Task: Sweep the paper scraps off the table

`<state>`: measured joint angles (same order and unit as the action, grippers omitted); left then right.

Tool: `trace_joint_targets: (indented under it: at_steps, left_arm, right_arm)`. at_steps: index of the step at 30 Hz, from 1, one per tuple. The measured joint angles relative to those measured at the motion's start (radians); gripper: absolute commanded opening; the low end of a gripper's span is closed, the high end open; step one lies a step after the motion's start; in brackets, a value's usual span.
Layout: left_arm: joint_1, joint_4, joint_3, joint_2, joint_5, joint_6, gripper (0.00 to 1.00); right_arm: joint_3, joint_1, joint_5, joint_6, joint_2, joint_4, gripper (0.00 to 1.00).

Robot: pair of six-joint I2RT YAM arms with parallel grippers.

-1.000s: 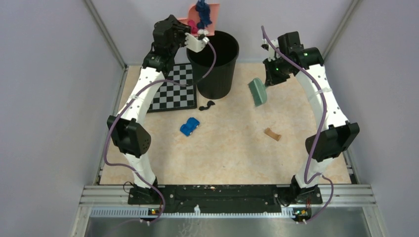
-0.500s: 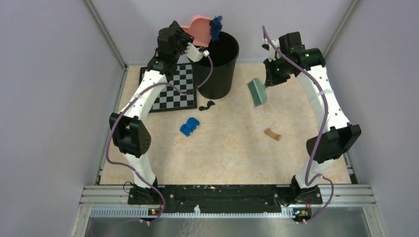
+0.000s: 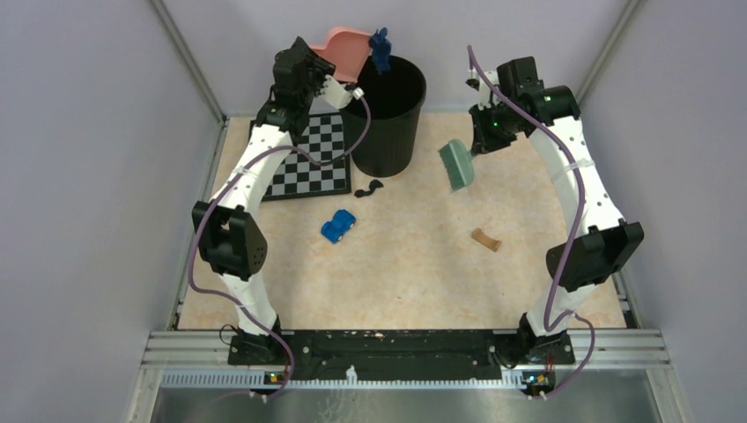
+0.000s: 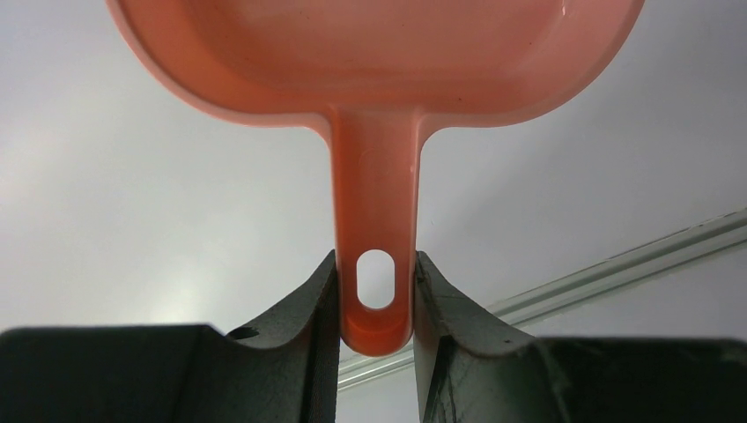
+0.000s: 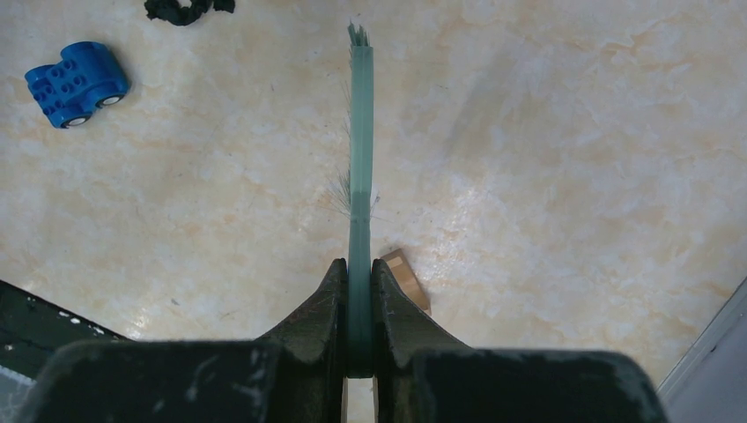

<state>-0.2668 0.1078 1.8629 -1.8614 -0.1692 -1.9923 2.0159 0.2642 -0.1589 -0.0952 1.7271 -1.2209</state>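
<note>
My left gripper [image 3: 339,86] is shut on the handle of the pink dustpan [image 3: 345,51], raised and tipped beside the black bin [image 3: 388,132]. In the left wrist view the jaws [image 4: 376,264] clamp the handle [image 4: 374,211]. A blue paper scrap [image 3: 380,48] hangs at the pan's edge over the bin's rim. My right gripper [image 3: 480,139] is shut on the grey-green brush [image 3: 457,164], held above the table [image 3: 414,273]. A black scrap [image 3: 370,188] lies by the bin's foot and a tan scrap [image 3: 485,239] lies right of centre. The right wrist view shows the gripper [image 5: 358,269], the brush [image 5: 359,159], the tan scrap [image 5: 407,278] and the black scrap [image 5: 185,9].
A blue toy car [image 3: 337,226] sits left of centre; it also shows in the right wrist view [image 5: 77,84]. A black-and-white checkerboard mat [image 3: 308,159] lies at the back left, next to the bin. Grey walls close in the table on three sides.
My left wrist has turned and tipped the dustpan over the bin; the scraps slid off, leaving one blue scrap at the pan's edge. The brush stayed nearly still.
</note>
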Motion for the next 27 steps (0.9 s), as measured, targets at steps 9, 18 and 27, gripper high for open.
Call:
trace_joint_targets:
  at_steps: [9, 18, 27]
  left_arm:
    - [0.025, -0.022, 0.001, 0.0, 0.074, -0.064, 0.0]
    - [0.091, 0.051, 0.365, -0.137, 0.27, -0.09, 0.0]
    - [0.094, 0.185, 0.205, -0.063, 0.336, -0.098, 0.0]
  right_arm:
    - [0.0, 0.0, -0.017, 0.0, 0.0, 0.0, 0.0]
    - [0.0, 0.0, -0.037, 0.002, 0.0, -0.003, 0.0]
    - [0.0, 0.0, -0.05, 0.002, 0.003, -0.003, 0.0]
